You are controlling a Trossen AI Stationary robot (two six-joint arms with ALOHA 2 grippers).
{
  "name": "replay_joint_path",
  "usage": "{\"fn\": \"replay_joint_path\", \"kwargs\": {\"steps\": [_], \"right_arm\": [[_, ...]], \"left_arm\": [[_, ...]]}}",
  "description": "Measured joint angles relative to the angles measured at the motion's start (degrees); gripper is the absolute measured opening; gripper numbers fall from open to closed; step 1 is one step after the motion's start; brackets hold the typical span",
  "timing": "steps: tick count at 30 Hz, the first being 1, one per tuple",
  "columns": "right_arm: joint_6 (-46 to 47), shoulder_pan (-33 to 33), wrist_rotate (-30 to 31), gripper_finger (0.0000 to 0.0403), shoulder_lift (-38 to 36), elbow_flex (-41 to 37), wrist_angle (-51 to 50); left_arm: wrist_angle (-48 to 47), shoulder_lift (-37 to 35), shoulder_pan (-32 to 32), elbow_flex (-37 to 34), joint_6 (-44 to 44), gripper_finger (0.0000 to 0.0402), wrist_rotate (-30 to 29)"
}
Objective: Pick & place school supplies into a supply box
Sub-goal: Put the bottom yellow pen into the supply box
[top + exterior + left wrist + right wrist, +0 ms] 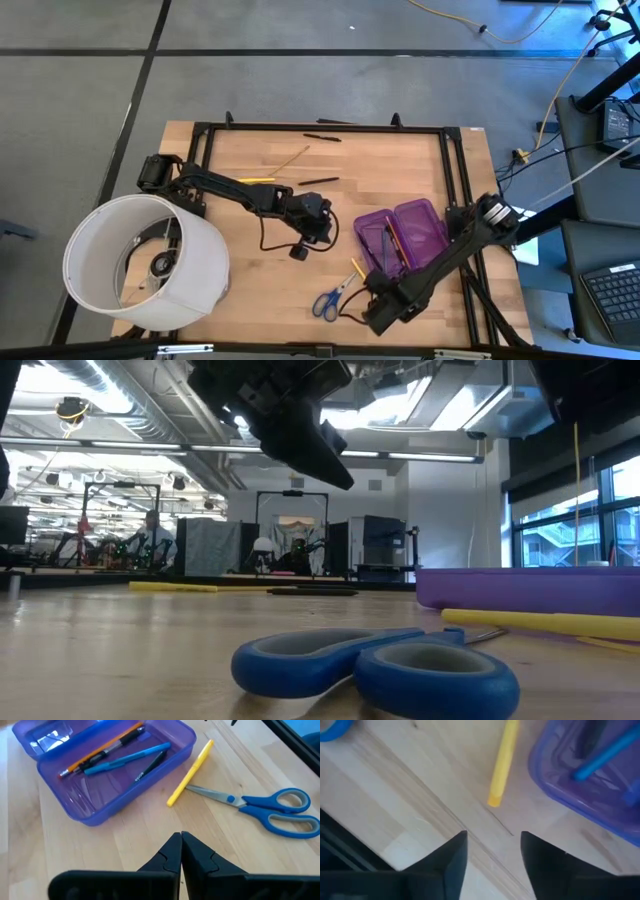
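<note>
The open purple supply box (400,235) lies right of the table's middle. In the left wrist view the box (107,767) holds an orange pencil (102,747), a blue pen (127,757) and black pens. A yellow marker (357,268) and blue-handled scissors (330,300) lie flat on the table near the box's near-left corner. More pencils (255,180) and black pens (318,181) lie toward the far edge. My left gripper (181,852) is shut and hovers left of the box (322,232). My right gripper (492,845) is open above bare table, just short of the marker (502,762).
A large white cylindrical shade (145,262) stands on the table's near-left corner. A black frame (320,128) runs along the far and right edges. In the low view the scissors (380,665) lie in the foreground, with the box (530,588) behind them to the right.
</note>
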Motion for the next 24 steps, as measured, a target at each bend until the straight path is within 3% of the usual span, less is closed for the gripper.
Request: {"fn": "replay_joint_path", "kwargs": {"steps": [8,11,24], "right_arm": [[0.02,0.02,2.31,0.0245,0.31,0.0,1.55],[0.0,0.02,4.91,0.0244,0.31,0.0,1.58],[0.0,0.0,4.91,0.0226,3.03,-0.09,2.7]], "left_arm": [[-0.83,0.0,0.0,-0.02,0.0,0.0002,0.0],[-0.85,0.0,0.0,-0.02,-0.01,0.0003,0.0],[-1.9,0.0,0.01,-0.04,-0.02,0.0005,0.02]]}}
